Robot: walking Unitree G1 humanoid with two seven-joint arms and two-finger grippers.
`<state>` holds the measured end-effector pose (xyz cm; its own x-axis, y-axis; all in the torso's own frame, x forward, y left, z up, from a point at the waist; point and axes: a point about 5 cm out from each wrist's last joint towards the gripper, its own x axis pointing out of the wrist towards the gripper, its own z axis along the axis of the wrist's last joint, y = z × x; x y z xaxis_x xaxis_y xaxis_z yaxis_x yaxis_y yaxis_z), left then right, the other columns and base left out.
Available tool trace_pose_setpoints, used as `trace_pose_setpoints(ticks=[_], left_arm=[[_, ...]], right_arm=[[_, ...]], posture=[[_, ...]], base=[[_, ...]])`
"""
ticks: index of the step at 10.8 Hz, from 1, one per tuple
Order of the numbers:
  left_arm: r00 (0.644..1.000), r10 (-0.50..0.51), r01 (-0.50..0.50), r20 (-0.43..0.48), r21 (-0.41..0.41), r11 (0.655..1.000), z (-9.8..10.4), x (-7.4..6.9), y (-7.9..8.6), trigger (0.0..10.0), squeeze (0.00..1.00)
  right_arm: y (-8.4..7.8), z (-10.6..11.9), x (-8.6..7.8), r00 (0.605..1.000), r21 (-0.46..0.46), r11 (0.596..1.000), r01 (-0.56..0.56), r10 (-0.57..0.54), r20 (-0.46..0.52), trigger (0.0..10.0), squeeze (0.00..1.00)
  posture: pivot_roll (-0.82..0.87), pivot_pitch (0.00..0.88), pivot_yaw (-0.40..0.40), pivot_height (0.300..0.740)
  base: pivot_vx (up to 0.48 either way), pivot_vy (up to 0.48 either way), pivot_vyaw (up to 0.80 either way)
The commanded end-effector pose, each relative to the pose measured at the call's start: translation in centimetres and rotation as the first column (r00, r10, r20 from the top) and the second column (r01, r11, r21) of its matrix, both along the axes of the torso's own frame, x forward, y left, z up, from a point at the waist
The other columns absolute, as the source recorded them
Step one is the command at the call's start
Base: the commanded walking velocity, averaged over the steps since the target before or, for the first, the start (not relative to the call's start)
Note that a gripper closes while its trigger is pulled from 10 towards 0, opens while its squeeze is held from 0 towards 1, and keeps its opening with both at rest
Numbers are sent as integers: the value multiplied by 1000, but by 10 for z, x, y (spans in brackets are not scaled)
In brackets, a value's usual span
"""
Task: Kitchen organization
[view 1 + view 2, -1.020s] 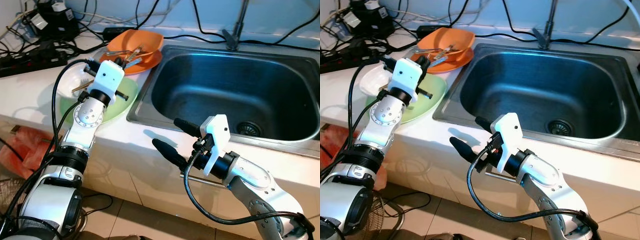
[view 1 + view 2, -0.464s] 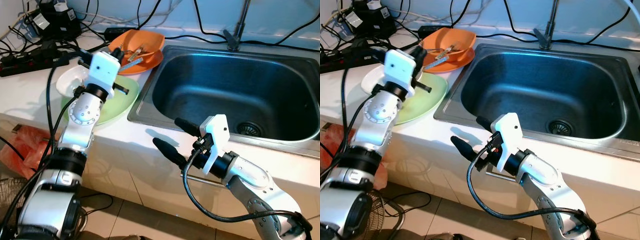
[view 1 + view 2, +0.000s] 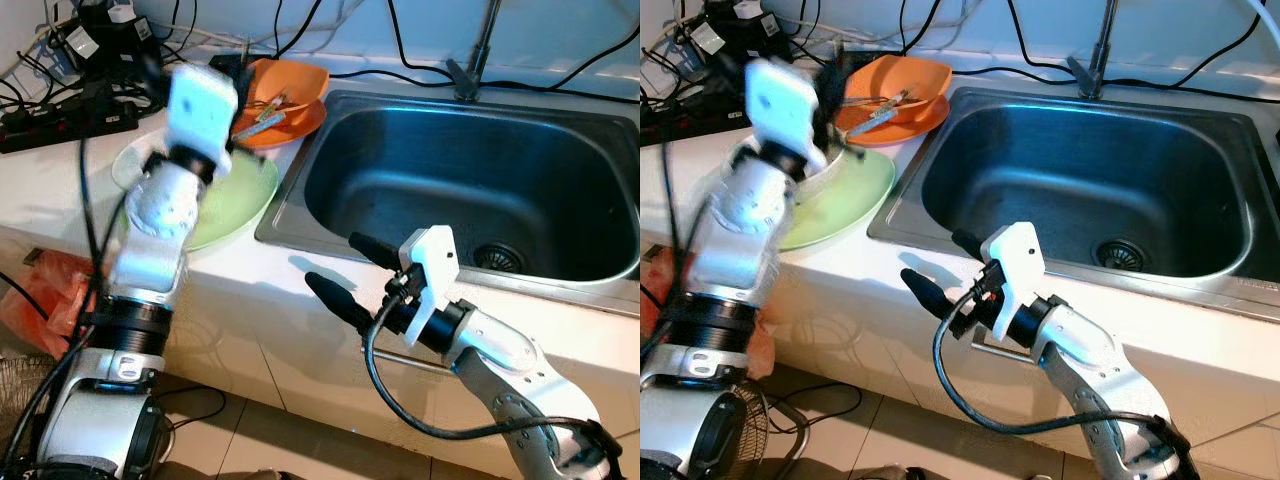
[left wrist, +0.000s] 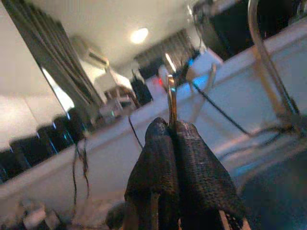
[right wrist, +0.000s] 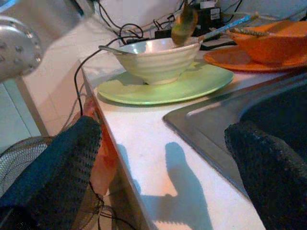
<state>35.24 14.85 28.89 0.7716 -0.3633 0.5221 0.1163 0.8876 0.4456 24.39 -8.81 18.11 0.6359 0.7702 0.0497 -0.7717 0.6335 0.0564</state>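
While parked over the counter edge: right gripper [image 3: 345, 270] spread wide, gripping nothing, fingers apart just beside the sink [image 3: 470, 190] rim.

Counted near to far: one green plate [image 5: 168, 86] carrying one white bowl [image 5: 156, 57]; behind it one orange plate [image 5: 235, 56] carrying one orange bowl [image 5: 268, 36] with utensils inside; one steel sink alongside; cable tangle and power strip [image 3: 60, 120] at the back wall.
Left gripper [image 4: 171, 143] raised above the bowls, motion-blurred in both eye views, fingers pressed together on a thin metal utensil handle [image 4: 171, 103]; what kind of utensil, cannot tell.
Spoon-like end [image 5: 184, 24] seen hanging over the white bowl.
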Motion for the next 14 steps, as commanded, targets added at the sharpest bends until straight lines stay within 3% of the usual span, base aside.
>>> trace_pose_setpoints(ticks=[1,3,4,5,6,7,8,9,10,11,12,13,14], left_arm=[[997,0,-1,77,8,1000,26,-6,5,0,0],[994,-2,2,113,-2,1000,41,-9,6,0,0],[992,-31,37,123,-52,998,50,-12,6,0,0],[997,-49,62,66,-202,977,46,-8,10,0,0],[992,-120,86,-39,-491,867,34,1,17,0,0],[970,-201,50,-135,-700,712,15,10,22,0,0],[908,-391,100,-149,-830,549,-4,12,9,0,0],[846,-526,146,-91,-908,392,-10,10,-3,0,0],[817,-575,155,-56,-937,312,-10,9,-8,0,0],[733,-680,162,29,-978,133,-11,4,-15,0,0],[678,-729,156,95,-988,17,-12,1,-18,0,0],[648,-747,135,146,-988,-76,-16,0,-18,0,0],[629,-765,92,139,-990,-105,-28,0,-20,0,0]], right_arm=[[2,0,1,1000,-4,1000,-6,6,10,10000,0],[2,0,2,1000,-3,1000,-5,5,10,10000,0],[2,0,2,1000,1,1000,-4,4,12,10000,0],[3,0,3,1000,5,1000,1,-1,10,10000,0],[3,-1,4,1000,13,1000,17,-17,7,10000,0],[2,-1,7,999,22,999,39,-39,3,10000,0],[-1,0,11,997,32,997,73,-73,0,10000,0],[-3,-1,14,995,39,994,104,-104,-5,10000,0],[-3,-1,16,992,48,991,123,-123,-11,10000,0],[-4,-2,21,984,84,980,180,-178,-32,10000,0],[-5,-1,28,970,140,960,242,-234,-73,10000,0],[-6,0,35,951,204,931,304,-282,-129,10000,0],[-5,3,43,929,309,880,361,-310,-203,10000,0]], posture=[[33,66,83,740],[34,63,84,740],[35,60,85,740],[34,58,88,740],[34,58,89,740],[30,60,90,740],[31,65,93,740],[32,67,95,740],[38,69,98,740],[47,73,103,740],[55,77,107,740],[72,84,113,740],[80,87,123,740]], base=[[0,0,0],[0,0,0],[0,0,0],[0,0,0],[0,0,0],[0,0,0],[0,0,0],[0,0,0],[0,0,0],[0,0,0],[0,0,0],[0,0,0],[0,0,0]])
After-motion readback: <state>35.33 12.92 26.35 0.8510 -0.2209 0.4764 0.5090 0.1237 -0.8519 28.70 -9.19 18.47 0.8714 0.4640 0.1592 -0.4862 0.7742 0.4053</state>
